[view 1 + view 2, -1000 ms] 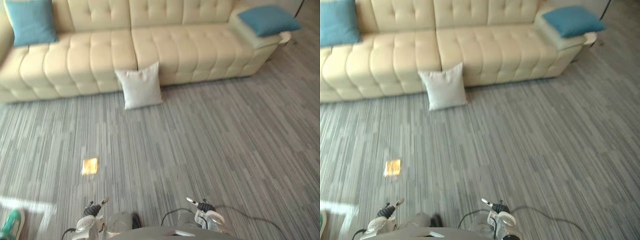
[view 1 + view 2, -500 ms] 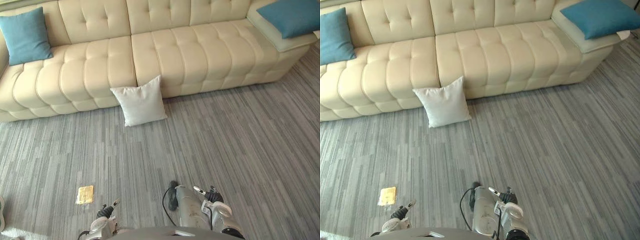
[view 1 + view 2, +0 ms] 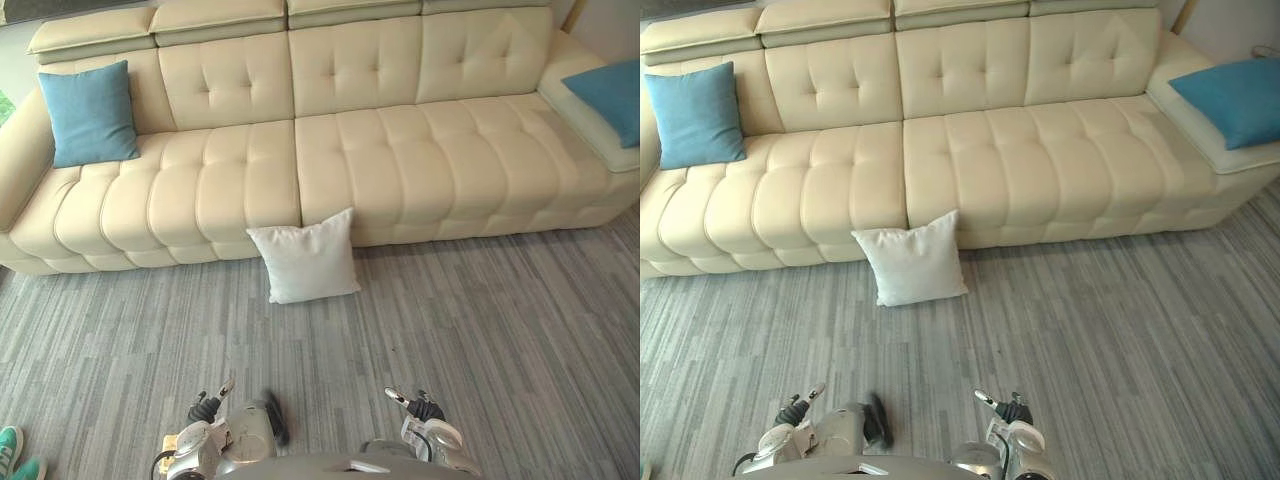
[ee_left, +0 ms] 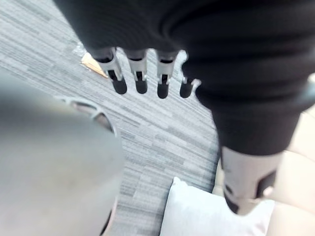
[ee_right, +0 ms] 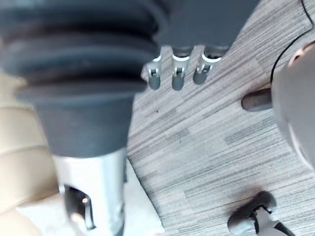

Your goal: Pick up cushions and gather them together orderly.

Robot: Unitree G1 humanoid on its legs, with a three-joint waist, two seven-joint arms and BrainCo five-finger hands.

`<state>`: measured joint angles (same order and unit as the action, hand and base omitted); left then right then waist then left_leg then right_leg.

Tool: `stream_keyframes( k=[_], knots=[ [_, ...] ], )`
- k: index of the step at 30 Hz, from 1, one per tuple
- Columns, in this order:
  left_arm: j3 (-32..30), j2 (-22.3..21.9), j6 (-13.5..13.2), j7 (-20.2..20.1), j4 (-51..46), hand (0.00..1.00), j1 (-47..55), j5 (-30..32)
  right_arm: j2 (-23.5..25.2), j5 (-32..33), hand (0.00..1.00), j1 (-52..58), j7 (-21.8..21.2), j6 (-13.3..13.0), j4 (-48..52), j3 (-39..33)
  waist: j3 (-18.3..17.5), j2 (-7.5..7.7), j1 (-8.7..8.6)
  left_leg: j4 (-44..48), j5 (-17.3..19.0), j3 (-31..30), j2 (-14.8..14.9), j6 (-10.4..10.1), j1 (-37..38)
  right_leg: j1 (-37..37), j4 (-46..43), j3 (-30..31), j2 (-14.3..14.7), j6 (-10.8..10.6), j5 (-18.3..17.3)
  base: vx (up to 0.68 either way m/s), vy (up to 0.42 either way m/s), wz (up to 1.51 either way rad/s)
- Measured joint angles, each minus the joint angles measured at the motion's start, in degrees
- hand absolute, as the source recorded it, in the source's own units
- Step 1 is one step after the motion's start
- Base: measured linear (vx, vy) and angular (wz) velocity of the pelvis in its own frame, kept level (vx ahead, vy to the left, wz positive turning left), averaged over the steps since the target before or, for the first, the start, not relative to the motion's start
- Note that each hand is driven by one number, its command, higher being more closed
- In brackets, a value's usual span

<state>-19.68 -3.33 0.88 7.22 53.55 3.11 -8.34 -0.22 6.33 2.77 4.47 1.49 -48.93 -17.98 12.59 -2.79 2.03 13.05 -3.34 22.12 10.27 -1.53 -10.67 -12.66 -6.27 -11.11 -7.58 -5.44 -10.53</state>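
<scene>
Grey striped carpet floor [image 3: 480,340] carries a long cream tufted leather sofa [image 3: 380,160] along the far side. White square cushion [image 3: 305,262] stands on the floor, leaning back against the sofa's front by the middle seam. Blue square cushion [image 3: 90,113] sits upright on the sofa's left end seat, against the backrest. Second blue cushion [image 3: 610,85] lies on the sofa's right end section. Small yellow flat patch [image 4: 90,62] on the floor. Teal shoe [image 3: 12,450] at the floor's near left corner.

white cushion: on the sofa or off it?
Off. The white cushion stands on the grey floor, propped against the front of the sofa, below its seat.
</scene>
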Motion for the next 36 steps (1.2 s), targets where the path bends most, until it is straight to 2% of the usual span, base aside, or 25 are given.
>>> stream_keyframes(
  k=[1, 2, 4, 6, 8, 9, 10, 11, 13, 15, 16, 17, 18, 20, 21, 22, 23, 24, 25, 27, 28, 29, 31, 34, 36],
  knots=[
    [0.0, 1.3, 0.0, 0.0, -0.1, 0.00, -0.1, 0.0, 1.2, 0.0, 0.00, -0.2, -0.1, 0.0, -0.7, 0.3, -1.0, 2.27, -0.15, -0.2, 2.0, 1.0, -2.2, 0.8, 0.1, -0.1, 0.6, 0.5, -2.0, 1.1, 0.2, 0.31, 0.229, -0.02],
    [0.0, 2.1, 0.0, 0.0, 0.0, 0.00, -0.1, -0.1, 2.2, -0.1, 0.00, -0.7, -0.1, 0.0, -1.4, 0.9, -1.3, 3.67, 0.19, 0.6, 3.9, 1.4, -3.0, 1.5, -0.1, -0.2, 0.8, 1.2, -2.8, 1.7, 1.8, 0.31, 0.214, 0.00],
    [-0.1, 2.8, 0.0, -0.1, 0.2, 0.00, 0.0, -0.3, 3.1, -0.1, 0.00, -0.6, -0.2, 0.1, -2.4, 1.0, -2.3, 5.24, 0.73, 3.5, 7.2, 1.7, -4.0, 2.6, 0.7, -1.0, 0.1, 1.7, -4.3, 0.4, 5.3, 0.41, 0.279, -0.03],
    [0.0, 3.4, 0.1, 0.0, 1.5, 0.00, -0.1, -0.3, 3.1, -0.1, 0.00, -0.7, -0.2, 0.1, -3.9, 1.0, -3.0, 6.25, 1.15, 3.5, 10.2, 2.7, -5.8, 3.0, 3.8, 0.1, -6.3, 4.0, -6.5, 0.1, 5.6, 0.38, 0.259, -0.16],
    [2.2, 4.1, 0.2, 0.0, 2.5, 0.00, 0.0, -0.3, 2.6, -0.1, 0.00, -0.8, -0.2, -0.1, -3.7, 1.0, -3.2, 5.78, 0.35, 2.1, 12.1, 3.0, -6.9, 2.8, 6.8, 7.0, -22.9, 6.8, -8.3, -2.5, 7.4, 0.30, 0.206, -0.01],
    [4.7, 5.2, 0.4, 0.0, 3.5, 0.00, -0.1, -0.3, 2.2, -0.1, 0.00, -1.4, -0.2, -0.2, -3.6, 1.1, -2.9, 5.34, -0.93, 1.7, 12.8, 2.8, -7.2, 3.3, 9.2, 14.0, -38.5, 9.0, -8.4, -3.5, 8.1, 0.29, 0.146, 0.26],
    [5.0, 5.5, 0.5, 0.0, 3.8, 0.00, -0.1, -0.3, 2.0, -0.1, 0.00, -1.4, -0.2, -0.2, -3.6, 1.4, -2.8, 5.50, -1.16, 1.5, 13.2, 2.6, -7.3, 3.3, 10.5, 16.2, -43.3, 8.6, -8.4, -3.4, 8.0, 0.42, 0.148, 0.30],
    [5.2, 5.8, 0.7, 0.1, 4.0, 0.00, 0.0, -0.3, 1.5, -0.1, 0.00, -1.3, -0.2, -0.2, -3.5, 2.0, -2.6, 5.89, -1.25, -0.7, 13.3, 2.3, -8.2, 3.4, 14.7, 20.2, -51.2, 6.5, -8.5, -1.7, 6.2, 0.31, 0.086, 0.17],
    [5.3, 5.5, 0.9, 0.1, 4.0, 0.00, 0.0, -0.3, 1.2, -0.1, 0.00, -1.3, -0.2, -0.4, -2.9, 2.0, -2.5, 5.69, -1.97, -3.3, 13.3, 1.7, -8.5, 3.4, 17.8, 23.8, -53.2, 3.8, -7.8, -0.2, 2.7, 0.27, 0.025, 0.21],
    [5.5, 5.3, 1.0, 0.1, 4.4, 0.00, 0.0, -0.3, 0.9, -0.1, 0.00, -1.3, -0.2, -0.5, -2.3, 1.7, -2.1, 5.17, -2.30, -4.8, 13.3, 1.3, -8.3, 3.3, 20.4, 25.9, -49.6, 0.8, -6.7, 0.4, -0.4, 0.29, -0.046, 0.18],
    [5.6, 5.0, 1.2, 0.1, 4.6, 0.00, -0.1, -0.3, 0.4, -0.1, 0.00, -1.3, -0.2, -0.5, -2.0, 1.2, -1.7, 4.46, -2.72, -6.2, 13.5, 1.0, -7.6, 3.0, 22.1, 27.1, -42.1, -2.4, -5.4, 1.2, -2.1, 0.27, -0.132, 0.14],
    [5.4, 4.5, 1.2, 0.0, 4.5, 0.00, -0.4, -0.3, 0.2, -0.1, 0.00, -1.2, -0.2, -0.5, -1.8, 0.8, -1.3, 3.84, -2.83, -6.4, 14.5, 0.6, -6.8, 1.6, 22.9, 28.2, -33.9, -4.8, -4.2, 1.9, -1.8, 0.26, -0.157, 0.13],
    [5.0, 4.3, 1.2, 0.0, 4.5, 0.00, -0.5, -0.3, 0.2, -0.1, 0.00, -1.3, -0.2, -0.5, -1.7, 0.8, -1.2, 3.72, -2.79, -6.4, 15.0, 0.6, -6.4, 1.4, 23.1, 28.6, -29.9, -5.5, -3.6, 2.3, -0.9, 0.26, -0.200, 0.08],
    [3.7, 3.9, 1.3, 0.0, 5.0, 0.00, -0.8, 0.2, 0.1, 0.1, 0.00, -1.1, -0.2, -0.2, -1.7, -0.6, -0.8, 3.40, -2.71, -6.4, 17.2, -0.3, -5.2, -1.1, 24.8, 28.7, -12.4, -4.1, -1.1, 2.7, 5.5, 0.36, -0.278, 0.11],
    [3.3, 3.9, 1.3, 0.0, 5.1, 0.00, -0.9, 0.4, 0.1, 0.2, 0.00, -0.8, -0.2, -0.2, -1.6, -0.9, -0.8, 3.51, -2.75, -6.5, 17.9, -0.7, -5.2, -2.2, 25.2, 28.5, -8.2, -2.6, -0.8, 2.5, 7.7, 0.48, -0.368, 0.29],
    [2.0, 3.3, 1.3, 0.0, 6.1, 0.00, -1.2, 1.1, 0.0, 0.4, 0.00, -0.2, -0.3, -0.2, -1.5, -1.4, -0.5, 3.61, -2.91, -7.1, 19.2, -2.3, -4.6, -3.4, 27.5, 27.2, -8.4, -1.9, -0.2, 2.5, 14.3, 0.43, -0.318, 0.35],
    [1.7, 2.1, 1.3, -0.1, 6.8, 0.00, -1.7, 1.6, -0.7, 0.3, 0.00, -0.6, -0.3, -0.2, -1.1, -1.9, 0.3, 1.97, -3.12, -8.4, 19.7, -3.7, -3.7, -3.0, 28.9, 27.4, -11.6, -2.3, 0.9, 3.4, 12.0, 0.44, -0.290, 0.35],
    [1.7, 1.5, 1.3, -0.2, 6.8, 0.00, -1.6, 2.0, -1.0, 0.1, 0.00, -0.7, -0.2, -0.3, -0.8, -1.9, 0.1, 1.17, -3.16, -8.3, 19.5, -4.3, -3.1, -3.1, 29.1, 28.0, -13.5, -2.8, 1.4, 3.6, 10.0, 0.44, -0.262, 0.21],
    [1.7, 0.4, 1.2, -0.4, 6.2, 0.00, -1.5, 2.9, -1.1, -0.4, 0.00, -0.8, -0.3, -0.4, 0.0, -2.1, -0.1, -0.18, -2.53, -7.4, 18.0, -6.1, -2.0, -3.4, 29.5, 28.6, -17.0, -3.5, 2.1, 5.4, 6.5, 0.43, -0.257, 0.23],
    [1.7, -0.1, 1.3, -0.5, 6.0, 0.00, -1.5, 3.7, -1.0, -0.9, 0.00, -0.6, -0.4, -0.3, 0.2, -2.7, -0.1, -0.43, -2.99, -4.5, 16.2, -8.2, -0.8, -3.8, 28.4, 27.2, -18.3, -5.3, 2.1, 5.8, 3.6, 0.39, -0.259, 0.41],
    [1.7, 0.0, 1.4, -0.5, 5.4, 0.00, -1.4, 4.0, -1.0, -1.1, 0.00, -0.1, -0.3, -0.1, 0.4, -2.9, -0.1, -0.42, -3.40, 2.2, 15.2, -10.0, 0.7, -5.6, 26.4, 24.5, -18.4, -7.1, 1.9, 6.2, 2.1, 0.36, -0.236, 0.53],
    [1.7, 0.1, 1.4, -0.6, 5.1, 0.00, -1.4, 4.0, -0.9, -1.3, 0.00, 0.1, -0.3, 0.0, 0.7, -2.8, -0.1, -0.36, -3.50, 5.7, 14.8, -10.7, 1.3, -6.5, 25.2, 23.5, -18.6, -7.5, 1.8, 6.7, 1.7, 0.33, -0.185, 0.56],
    [0.7, -0.1, 1.5, -0.6, 3.2, 0.00, -1.2, 4.0, -0.9, -1.3, 0.00, 0.4, -0.3, 0.0, 0.7, -2.4, -0.1, -0.42, -2.92, 20.9, 12.3, -12.5, 3.4, -10.7, 19.2, 20.3, -18.3, -8.6, 1.5, 7.7, 0.2, 0.29, -0.096, 0.17],
    [0.6, 0.0, 1.5, -0.5, 3.0, 0.00, -1.5, 3.9, -0.7, -1.2, 0.00, 0.6, -0.2, 0.2, 0.5, -2.9, -0.1, -0.32, -2.88, 26.6, 14.0, -8.9, 4.8, -10.1, 15.0, 16.8, -14.9, -8.6, 1.6, 7.2, 0.5, 0.24, 0.010, -0.04],
    [0.8, 0.0, 1.5, -0.5, 2.0, 0.00, -1.2, 3.9, -0.6, -1.0, 0.00, 1.1, -0.2, 0.7, 0.3, -3.0, -0.3, 0.06, -2.50, 21.5, 17.6, -5.5, 4.7, -8.1, 13.0, 13.6, -11.4, -8.0, 1.2, 5.6, 1.7, 0.20, 0.134, -0.06]
  ],
)
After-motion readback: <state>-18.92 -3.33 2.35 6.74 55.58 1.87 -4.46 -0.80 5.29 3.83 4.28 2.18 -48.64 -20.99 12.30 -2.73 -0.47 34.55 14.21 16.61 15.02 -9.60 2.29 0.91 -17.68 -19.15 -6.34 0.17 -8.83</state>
